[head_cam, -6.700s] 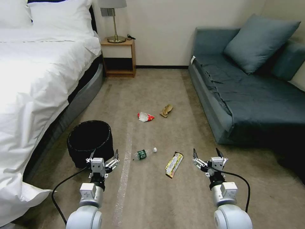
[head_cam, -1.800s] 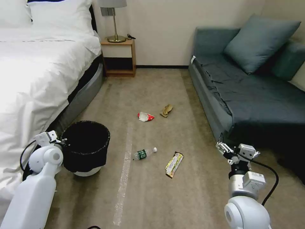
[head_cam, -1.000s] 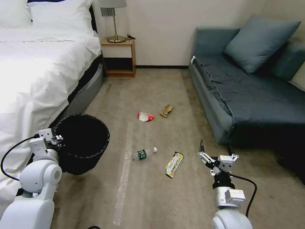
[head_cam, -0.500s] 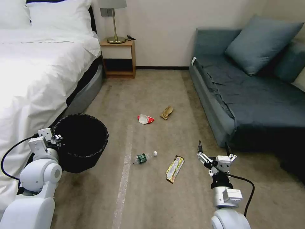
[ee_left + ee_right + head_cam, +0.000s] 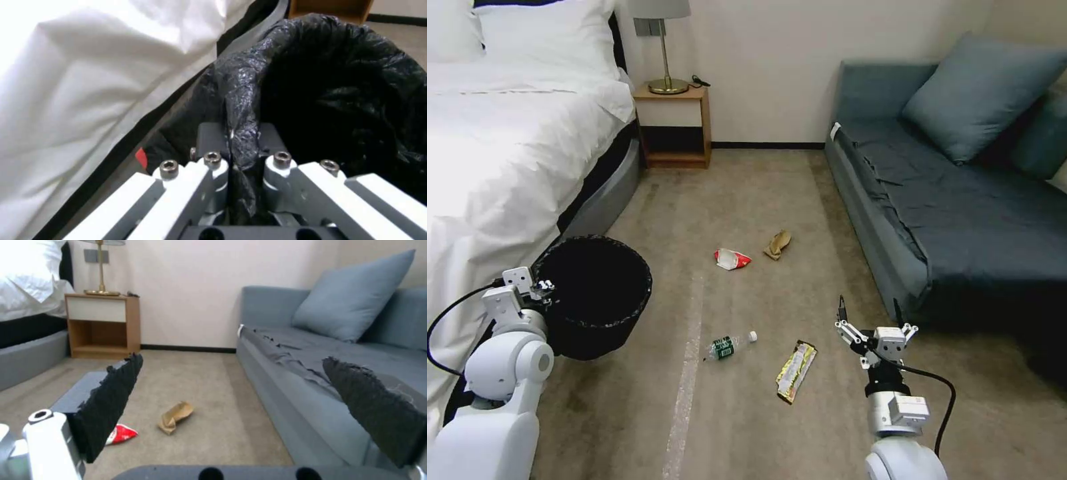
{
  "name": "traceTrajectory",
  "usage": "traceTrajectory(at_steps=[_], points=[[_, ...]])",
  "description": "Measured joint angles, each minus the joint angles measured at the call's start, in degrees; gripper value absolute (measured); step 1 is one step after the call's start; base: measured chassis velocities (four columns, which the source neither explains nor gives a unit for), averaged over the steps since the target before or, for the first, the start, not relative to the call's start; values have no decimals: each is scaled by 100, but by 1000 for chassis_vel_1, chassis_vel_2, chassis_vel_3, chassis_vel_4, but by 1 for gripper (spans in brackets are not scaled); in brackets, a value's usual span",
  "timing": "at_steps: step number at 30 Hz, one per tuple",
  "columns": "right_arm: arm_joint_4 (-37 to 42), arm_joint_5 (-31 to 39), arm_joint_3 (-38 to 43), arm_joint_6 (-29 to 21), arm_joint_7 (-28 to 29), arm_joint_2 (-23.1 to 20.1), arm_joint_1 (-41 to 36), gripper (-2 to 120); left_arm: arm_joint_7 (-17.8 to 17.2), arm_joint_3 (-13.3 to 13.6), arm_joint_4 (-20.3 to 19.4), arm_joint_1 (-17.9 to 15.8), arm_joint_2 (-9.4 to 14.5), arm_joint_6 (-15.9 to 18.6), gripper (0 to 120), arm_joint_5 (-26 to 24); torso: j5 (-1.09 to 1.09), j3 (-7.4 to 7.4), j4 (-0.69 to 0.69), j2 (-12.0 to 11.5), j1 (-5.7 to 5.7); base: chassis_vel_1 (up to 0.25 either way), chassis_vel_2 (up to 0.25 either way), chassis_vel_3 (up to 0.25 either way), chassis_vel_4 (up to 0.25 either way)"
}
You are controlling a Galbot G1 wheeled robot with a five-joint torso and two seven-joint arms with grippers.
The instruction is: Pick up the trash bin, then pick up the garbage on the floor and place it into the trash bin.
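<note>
The left gripper (image 5: 546, 288) pinches the left rim of the bin (image 5: 597, 293), its fingers (image 5: 213, 166) pressed together on a fold of the black liner (image 5: 242, 133). The bin hangs tilted beside the bed (image 5: 507, 167), its mouth turned up and toward the robot. The right gripper (image 5: 869, 315) hovers low over the carpet (image 5: 747, 193) near the sofa (image 5: 960, 220), its fingers (image 5: 111, 400) spread wide with nothing between them. On the floor, the bottle (image 5: 730, 345) lies on its side, between the bin and the gold wrapper (image 5: 796, 371). The wrapper lies just to the left of the right gripper. Farther off, the red-white packet (image 5: 732, 259) and the tan wad (image 5: 777, 244) lie near each other in mid-floor; from the right wrist they show between the spread fingers. A nightstand (image 5: 672, 123) with a lamp (image 5: 660, 40) stands at the far wall.
</note>
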Motion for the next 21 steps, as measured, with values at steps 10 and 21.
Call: traceTrajectory(at_steps=[10, 21], points=[[-58, -47, -13, -10, 7, 23, 12, 100, 23, 0, 28, -22, 9, -20, 4, -9, 0, 0, 0, 0, 0, -115, 111, 114, -109], [-330, 233, -88, -257, 232, -110, 215, 100, 31, 76, 67, -57, -44, -48, 4, 15, 0, 1, 0, 0, 0, -78, 82, 90, -87]])
